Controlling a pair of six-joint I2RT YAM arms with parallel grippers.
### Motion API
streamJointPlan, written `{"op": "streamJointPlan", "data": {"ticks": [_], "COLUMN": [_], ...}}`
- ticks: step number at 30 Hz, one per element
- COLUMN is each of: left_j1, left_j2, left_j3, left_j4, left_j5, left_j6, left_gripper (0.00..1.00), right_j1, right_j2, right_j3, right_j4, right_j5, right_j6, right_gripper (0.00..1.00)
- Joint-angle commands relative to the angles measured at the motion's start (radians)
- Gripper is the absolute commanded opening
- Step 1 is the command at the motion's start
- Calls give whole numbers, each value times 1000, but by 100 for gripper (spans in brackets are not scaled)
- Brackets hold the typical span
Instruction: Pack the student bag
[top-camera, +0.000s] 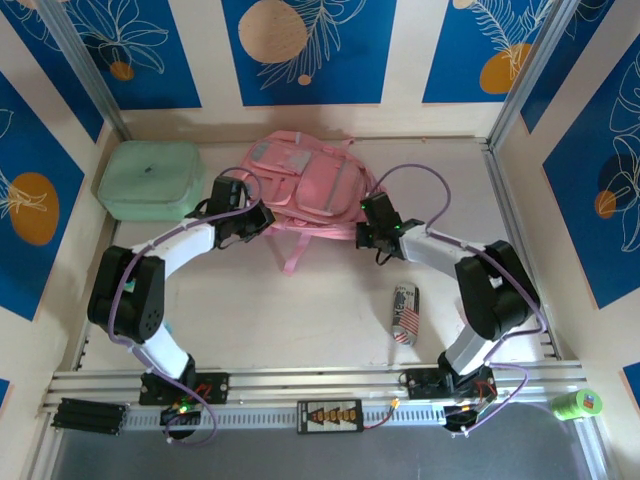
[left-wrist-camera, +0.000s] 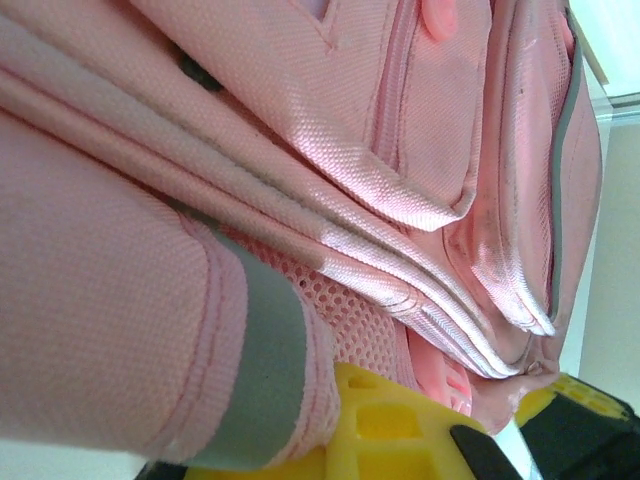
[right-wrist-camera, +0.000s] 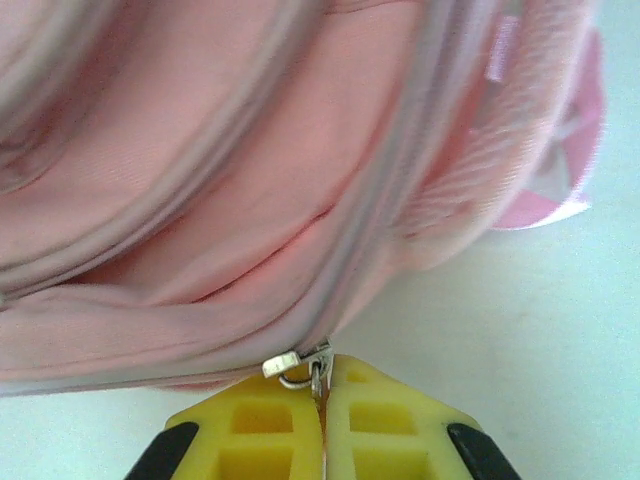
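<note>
Pinching the zipper pull (right-wrist-camera: 296, 365) at the student bag's (top-camera: 305, 180) right edge, your right gripper (right-wrist-camera: 322, 410) faces a zip track (right-wrist-camera: 400, 200) curving around the bag's corner. The left gripper (top-camera: 254, 222) clamps the bag's left side, with the bag lying between both.

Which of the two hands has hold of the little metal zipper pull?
The right hand: it is pinched shut on the zipper pull of the student bag. The left hand grips a fold of the bag's pink fabric instead.

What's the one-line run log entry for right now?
left gripper: shut on backpack | right gripper: shut on zipper pull | can, green case: on table
</note>
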Motion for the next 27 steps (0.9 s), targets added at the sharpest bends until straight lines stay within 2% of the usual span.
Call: {"op": "streamJointPlan", "data": {"ticks": [1,6,8,9,12,15,22,27], "left_j1": [22,22,24,24,29,35,68,68], "left_j2": [31,133,175,195,224,197,22,-76], "left_j3": [55,160,213,241,302,316,139,-10], "left_j4": [24,-10,-36,-48,-90,-151,-135,-62], "left_j5": [-5,3,-12,-19,-46,-107,-213,-221], "left_j6": [34,74,103,120,171,216,173,92], "left_gripper": [0,0,5,11,36,50,71,78], "right_j1": [-33,-22,-10,-4,12,34,96,151], "right_j2": [-42,-63,-64,-62,-49,-19,112,208], "right_j3": [-29,-22,-24,-24,-17,8,144,274], "right_j4": [-76,-98,-91,-84,-48,-2,70,55], "right_j5": [5,-220,-326,-386,-514,-585,-674,-709], "right_j6": [14,-22,-26,-26,-5,37,126,134], "right_gripper": [1,0,0,0,0,0,0,0]}}
